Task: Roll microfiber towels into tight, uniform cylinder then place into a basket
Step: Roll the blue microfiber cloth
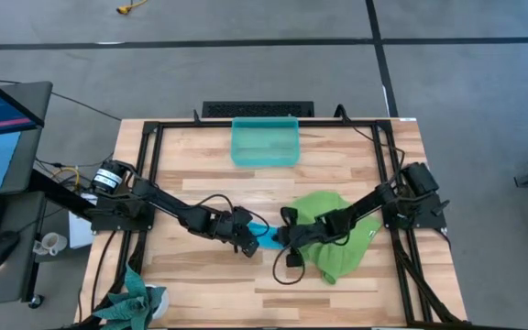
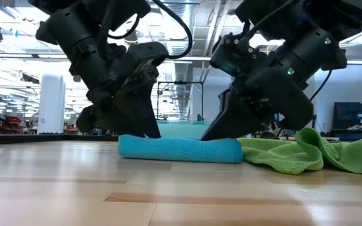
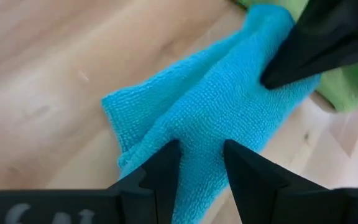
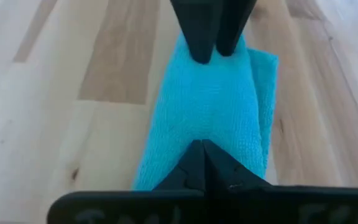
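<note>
While both my arms crowd the middle of the table [image 1: 200,284], the blue towel [image 2: 180,149] lies between them as a low roll on the wood, mostly hidden from above, where only a sliver of blue shows. My left gripper [image 3: 199,163] is down on one end of that roll, fingers a narrow way apart with a ridge of cloth between them; whether they truly pinch it I cannot tell. My right gripper [image 4: 204,163] sits at the opposite end, fingertips pressed together on the fabric. The green towel [image 1: 333,240] lies rumpled and unrolled beside the blue one, partly under my right arm, so its full outline is covered. The basket [image 1: 265,142] stands well apart at the far edge, and nothing shows inside it from above.
</note>
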